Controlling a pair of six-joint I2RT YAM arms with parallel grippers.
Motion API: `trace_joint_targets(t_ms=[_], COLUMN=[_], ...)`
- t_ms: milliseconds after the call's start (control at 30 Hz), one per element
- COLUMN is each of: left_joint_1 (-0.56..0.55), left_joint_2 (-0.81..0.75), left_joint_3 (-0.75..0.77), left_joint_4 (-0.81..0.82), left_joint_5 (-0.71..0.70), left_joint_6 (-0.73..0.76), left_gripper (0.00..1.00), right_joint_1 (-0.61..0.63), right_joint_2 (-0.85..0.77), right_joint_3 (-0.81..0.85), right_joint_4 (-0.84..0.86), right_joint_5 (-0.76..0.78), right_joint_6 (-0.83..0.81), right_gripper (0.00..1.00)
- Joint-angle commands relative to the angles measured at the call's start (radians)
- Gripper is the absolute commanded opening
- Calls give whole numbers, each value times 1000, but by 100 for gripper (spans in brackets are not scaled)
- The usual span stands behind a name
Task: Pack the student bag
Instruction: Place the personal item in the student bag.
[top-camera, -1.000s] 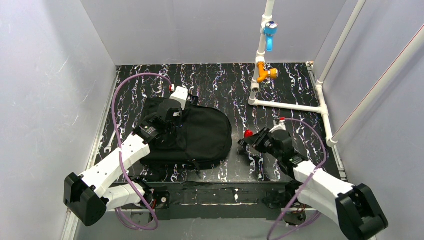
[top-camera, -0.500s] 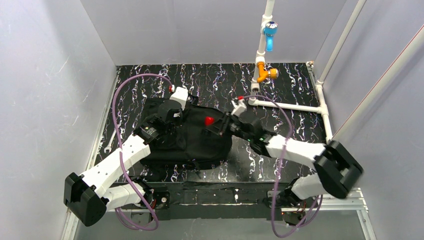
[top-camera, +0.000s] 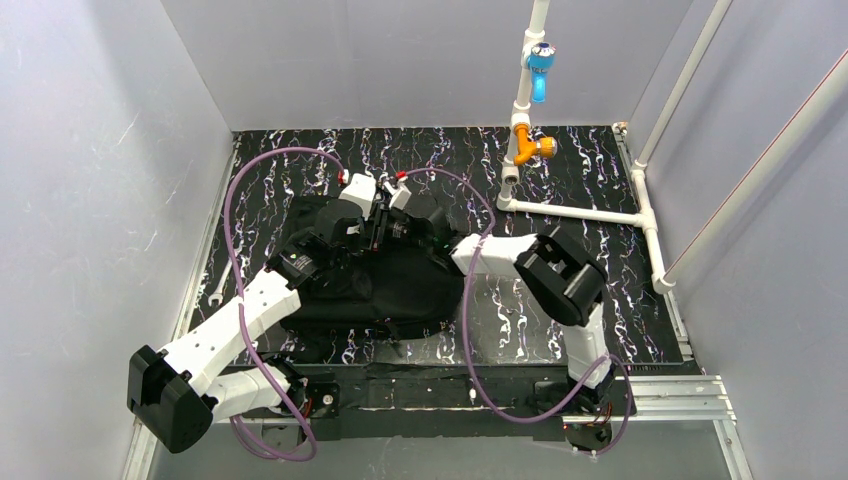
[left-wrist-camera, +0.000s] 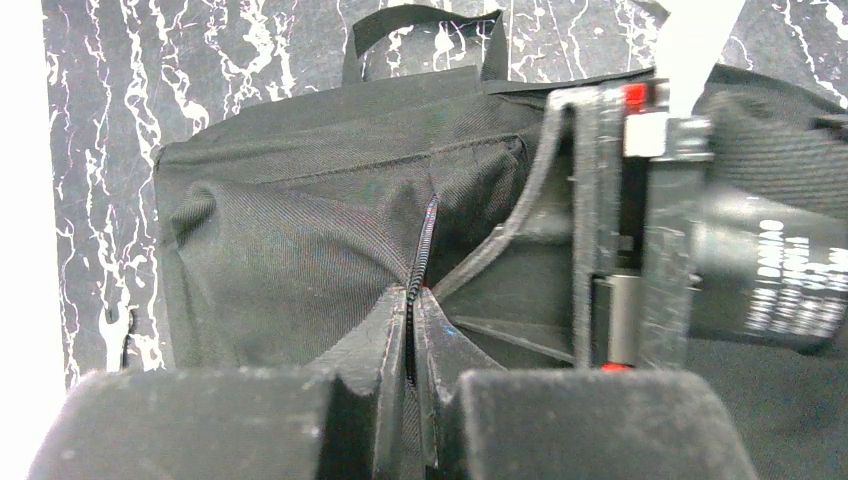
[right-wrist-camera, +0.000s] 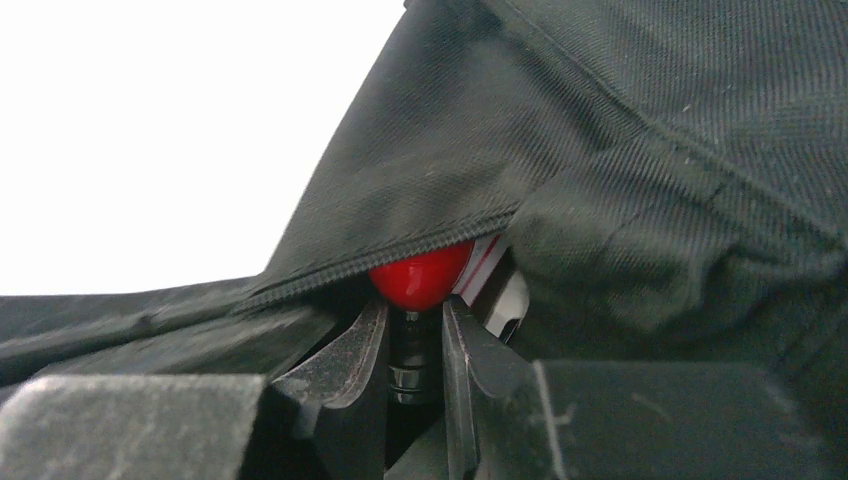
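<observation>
Arms meet over the far end of the student bag (top-camera: 400, 285), which lies flat on the left-centre of the black marbled bench (top-camera: 450, 160) with its near edge close to the arm bases. In the left wrist view, the bag's top loop (left-wrist-camera: 420, 25) shows at the upper edge. The left gripper (left-wrist-camera: 412, 320) has its jaws clenched on the zipper edge of the bag's opening, with dark fabric rising to a pinched ridge between them. The right gripper (right-wrist-camera: 415, 330) reaches in from the right, just beside the left one. Its jaws grasp the dark stem of a red knob (right-wrist-camera: 420, 272), and the red ball sits right under the zippered lip of the bag with cloth draped over it. Something white (right-wrist-camera: 495, 285) shows beside the knob — what it is cannot be told. A wrench (top-camera: 222, 283) lies along the bench's left edge, apart from the bag. At the right rear stands a white pipe frame (top-camera: 575, 212) carrying an orange fitting (top-camera: 528, 148) and, higher up, a blue valve (top-camera: 540, 60) — well apart from the bag.
</observation>
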Motion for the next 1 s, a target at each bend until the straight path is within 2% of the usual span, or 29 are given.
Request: trace_joint_targets(t_ms=[0, 133, 233, 367, 467, 533, 600, 667, 700, 767, 867, 967], left_joint_1=[-12, -12, -12, -12, -14, -12, -5, 47, 104, 185, 247, 263], left_joint_2=[-59, -67, -70, -88, -105, -115, -139, -170, -183, -194, -178, -132], left_joint_3=[29, 26, 21, 13, 13, 10, -7, -28, -63, -124, -142, -131], left_joint_4=[79, 82, 85, 75, 38, -30, -98, -204, -251, -255, -263, -296], left_joint_5=[36, 30, 8, 7, 37, 52, 60, 145, 245, 379, 478, 449], left_joint_6=[-20, -19, -13, -55, -123, -200, -280, -410, -518, -630, -675, -674], left_gripper=[0, 0, 0, 0, 0, 0, 0, 0, 0, 0, 0, 0], right_joint_1=[15, 17, 15, 15, 15, 15, 15, 15, 16, 16, 16, 17], right_joint_2=[73, 145, 189, 202, 173, 141, 111, 92, 50, -13, -135, -193], right_joint_3=[91, 152, 193, 171, 151, 150, 179, 205, 181, 148, 92, 73], right_joint_4=[88, 64, -1, -52, -153, -251, -415, -555, -608, -694, -791, -826], right_joint_5=[-82, -70, -69, -88, -79, -59, -45, -65, -63, -20, 67, 155], right_joint_6=[6, -47, -81, -102, -145, -197, -266, -332, -358, -401, -451, -470], right_gripper=[5, 16, 21, 39, 48, 58, 68, 78, 83, 87, 89, 90])
